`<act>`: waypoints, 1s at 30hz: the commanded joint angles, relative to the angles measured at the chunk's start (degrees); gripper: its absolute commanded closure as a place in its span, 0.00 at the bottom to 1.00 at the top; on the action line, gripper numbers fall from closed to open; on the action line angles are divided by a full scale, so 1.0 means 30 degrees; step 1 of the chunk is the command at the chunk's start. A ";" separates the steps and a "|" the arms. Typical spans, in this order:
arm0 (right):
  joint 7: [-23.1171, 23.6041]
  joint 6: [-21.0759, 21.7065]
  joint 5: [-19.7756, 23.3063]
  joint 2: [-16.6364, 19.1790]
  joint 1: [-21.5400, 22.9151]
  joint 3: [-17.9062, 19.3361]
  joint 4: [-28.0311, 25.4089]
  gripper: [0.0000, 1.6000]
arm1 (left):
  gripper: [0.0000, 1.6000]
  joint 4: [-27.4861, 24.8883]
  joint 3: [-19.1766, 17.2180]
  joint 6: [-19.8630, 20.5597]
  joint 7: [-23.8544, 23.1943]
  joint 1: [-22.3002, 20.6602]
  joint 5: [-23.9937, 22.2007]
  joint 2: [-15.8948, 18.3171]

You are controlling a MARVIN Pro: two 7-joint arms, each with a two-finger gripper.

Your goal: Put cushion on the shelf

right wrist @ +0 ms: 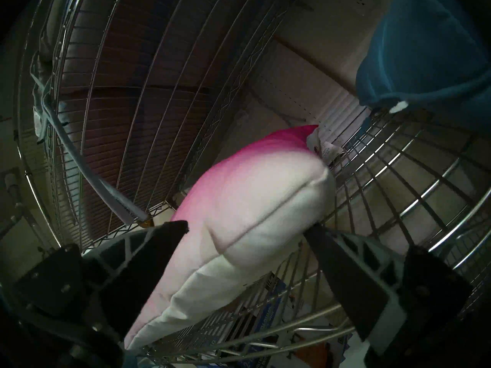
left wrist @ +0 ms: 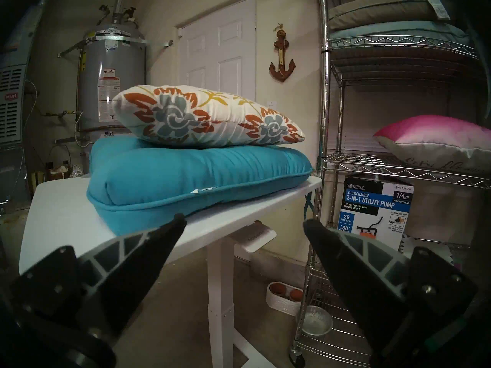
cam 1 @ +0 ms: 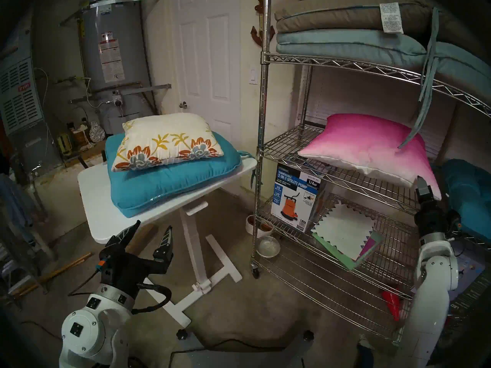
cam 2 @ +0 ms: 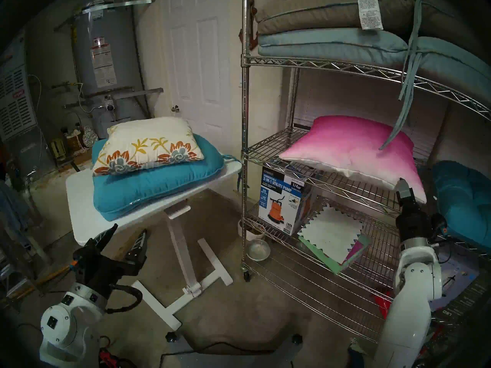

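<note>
Beyond the open left hand [cam 1: 152,230], the cushion [cam 1: 166,144], untouched.

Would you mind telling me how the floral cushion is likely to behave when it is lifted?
The floral cushion looks puffy, so probably light and squashy. Pinched at one edge, it would likely sag. Resting loose on the teal cushion, it should lift freely.

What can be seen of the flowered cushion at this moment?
The cushion is a square, plump throw pillow in cream-white fabric, printed with orange-and-grey flowers and mustard-yellow sprigs along its near edge. A seam runs around its side. It lies flat, slightly askew, on top of the teal cushion, which rests on the white table. Nothing else touches it; the left gripper is open, low in front of the table.
</note>
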 commanded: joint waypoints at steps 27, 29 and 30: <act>0.0096 -0.0121 0.0144 0.0024 0.0245 0.0032 -0.0494 0.00 | 0.00 0.2104 0.0598 -0.2148 0.1663 -0.3857 0.7065 0.2212; 0.0097 -0.0122 0.0147 0.0027 0.0245 0.0031 -0.0491 0.00 | 0.00 0.2496 0.0752 -0.2573 0.1815 -0.4280 0.7862 0.2441; 0.0096 -0.0123 0.0148 0.0028 0.0244 0.0030 -0.0491 0.00 | 0.00 0.2653 0.0858 -0.2710 0.1898 -0.4520 0.8180 0.2500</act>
